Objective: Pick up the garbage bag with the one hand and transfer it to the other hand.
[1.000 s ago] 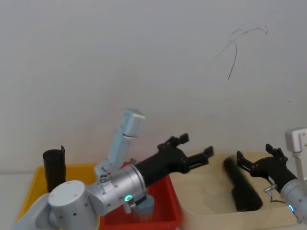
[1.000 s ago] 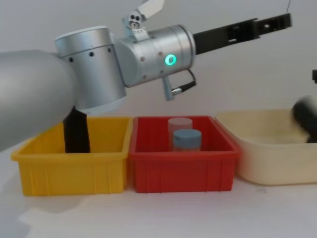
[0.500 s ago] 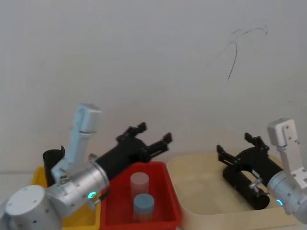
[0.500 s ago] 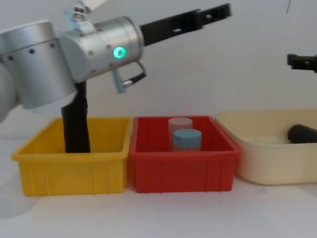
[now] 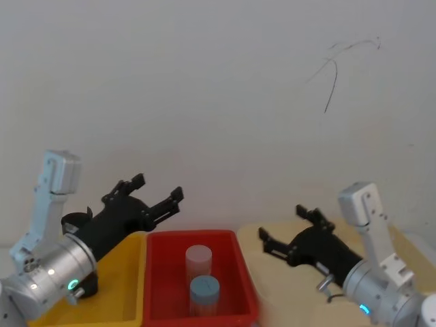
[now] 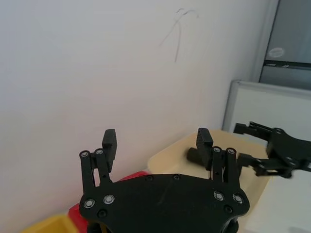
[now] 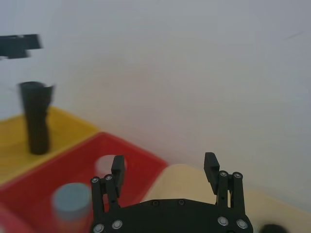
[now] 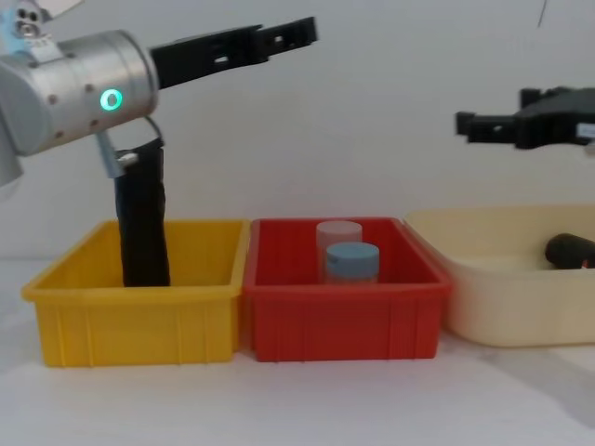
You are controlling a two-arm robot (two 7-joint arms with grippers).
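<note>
White table (image 8: 297,409) and scribbled wall (image 5: 204,82), garbage bag (image 8: 569,251) in yellow bin

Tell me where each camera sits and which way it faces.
Head: high, facing forward and down; left gripper and right gripper, both open, at lower corners.
Chest: low, looking across at yellow bin holding the garbage bag, red bin and cream tub; both arms above.
Left wrist: past its own fingers toward tub and right gripper.
Right wrist: past its own fingers toward the red and yellow bins.
Shared: chest and right wrist show the black roll in the yellow bin.
</note>
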